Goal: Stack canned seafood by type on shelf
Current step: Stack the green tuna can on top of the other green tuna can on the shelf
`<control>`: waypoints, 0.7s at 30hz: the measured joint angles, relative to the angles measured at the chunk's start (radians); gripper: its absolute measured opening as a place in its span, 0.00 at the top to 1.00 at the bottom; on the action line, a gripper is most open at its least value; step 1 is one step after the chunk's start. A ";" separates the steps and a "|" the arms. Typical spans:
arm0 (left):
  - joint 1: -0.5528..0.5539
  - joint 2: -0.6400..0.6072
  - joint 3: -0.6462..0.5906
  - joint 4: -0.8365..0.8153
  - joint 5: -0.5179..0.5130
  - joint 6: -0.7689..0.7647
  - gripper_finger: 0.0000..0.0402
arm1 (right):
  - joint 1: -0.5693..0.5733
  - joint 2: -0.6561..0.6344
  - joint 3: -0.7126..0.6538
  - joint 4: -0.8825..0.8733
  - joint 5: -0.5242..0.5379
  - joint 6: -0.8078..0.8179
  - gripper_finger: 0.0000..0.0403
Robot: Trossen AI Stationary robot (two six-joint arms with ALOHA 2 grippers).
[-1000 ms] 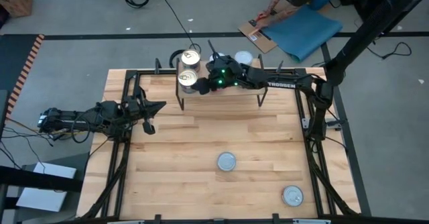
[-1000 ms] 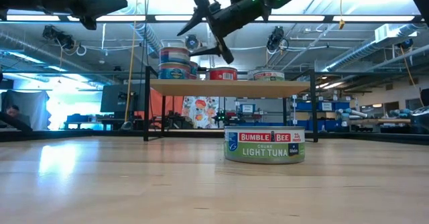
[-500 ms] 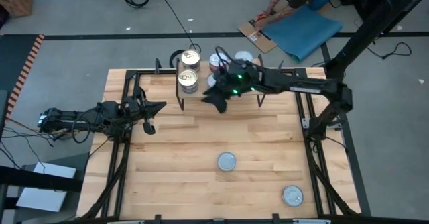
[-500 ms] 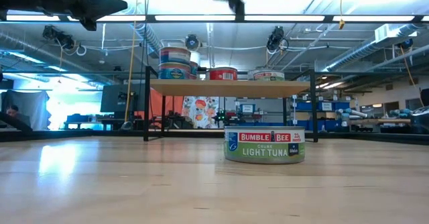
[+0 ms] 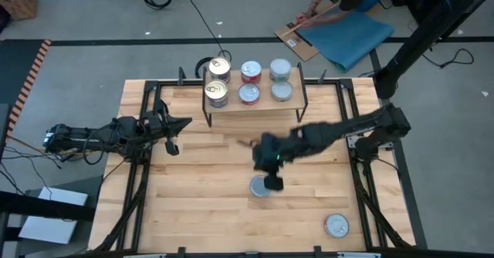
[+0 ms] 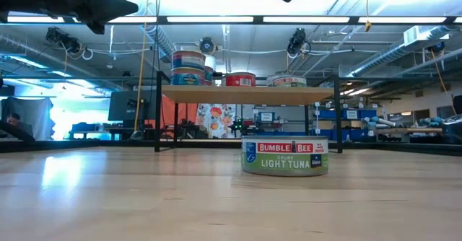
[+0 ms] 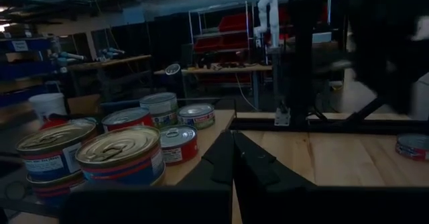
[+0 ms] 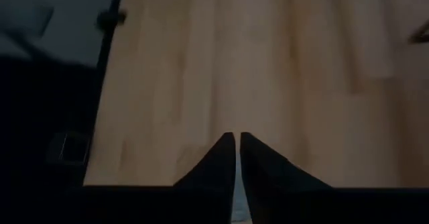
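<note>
Since prev frame, right gripper [image 5: 272, 182] is leaving the shelf [image 5: 255, 106] and swinging out over table [image 5: 193, 181] centre, now hanging high above the lone tin [image 6: 285, 156] there ("Bumble Bee Chunk Light Tuna" label in low view). Its fingers [image 8: 224, 158] are sitting nearly together, thin slit between, gripping nothing; bare wood under them in wrist view. Shelf is standing at table's far edge w/ tins in three groups: gold-topped stack [image 5: 218, 79] at left end, red-labelled pair [image 5: 249, 82] mid, silver pair [image 5: 281, 80] right. Another tin [image 5: 336, 225] is lying near the near-right corner. Left gripper [image 5: 176, 125] is waiting by left edge, pinched closed, empty.
</note>
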 joint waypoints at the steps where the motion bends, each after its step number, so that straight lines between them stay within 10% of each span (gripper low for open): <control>1: 0.000 0.003 0.000 -0.002 0.000 0.000 0.99 | 0.024 0.016 0.000 0.005 0.001 -0.001 0.92; 21: 0.000 0.229 0.000 0.077 0.189 0.022 0.99 | 0.228 0.364 0.000 -0.063 0.183 0.020 0.70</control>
